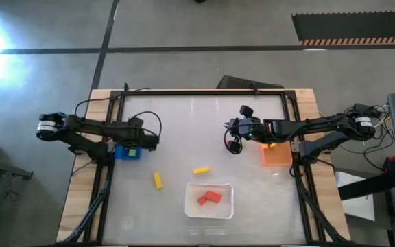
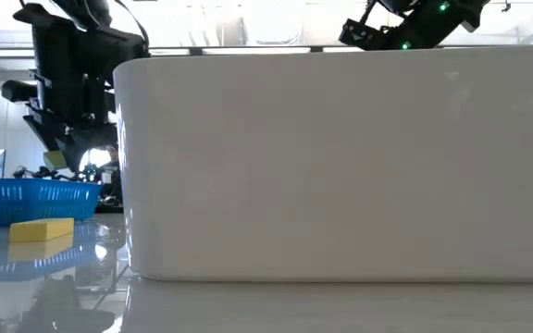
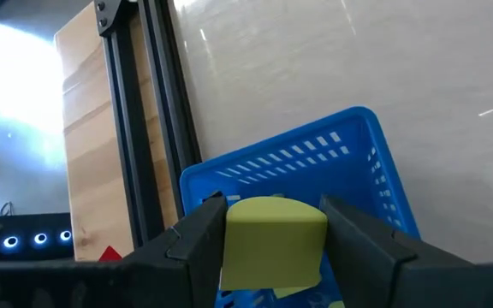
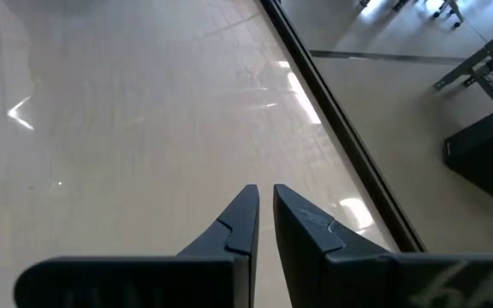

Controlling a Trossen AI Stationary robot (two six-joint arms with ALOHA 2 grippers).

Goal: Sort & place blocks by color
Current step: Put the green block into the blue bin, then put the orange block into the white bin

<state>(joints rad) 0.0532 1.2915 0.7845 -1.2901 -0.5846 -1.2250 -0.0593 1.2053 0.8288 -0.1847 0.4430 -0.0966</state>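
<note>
My left gripper (image 3: 272,224) is at the table's left edge, over the blue bin (image 3: 349,162), and is shut on a yellow-green block (image 3: 274,248). In the high view this gripper (image 1: 147,143) stands just over the bin (image 1: 127,153). My right gripper (image 4: 264,201) hovers shut over bare table, left of the orange bin (image 1: 277,154), with nothing between its fingers. Two yellow blocks (image 1: 158,180) (image 1: 201,170) lie flat on the table. Two red blocks (image 1: 210,198) lie in the white tray (image 1: 192,206). My left gripper pinches the yellow-green block by two opposite sides (image 3: 229,248) between its two fingers (image 3: 202,244). The fingers slant downward from the table's left side. The block is lifted clear and hangs over the blue bin's inside.
The white tray's wall (image 2: 340,166) fills most of the low view, with the blue bin (image 2: 30,199) and one yellow block (image 2: 42,229) to its left. A black frame rail (image 3: 148,111) and the wooden edge (image 3: 92,145) run beside the blue bin.
</note>
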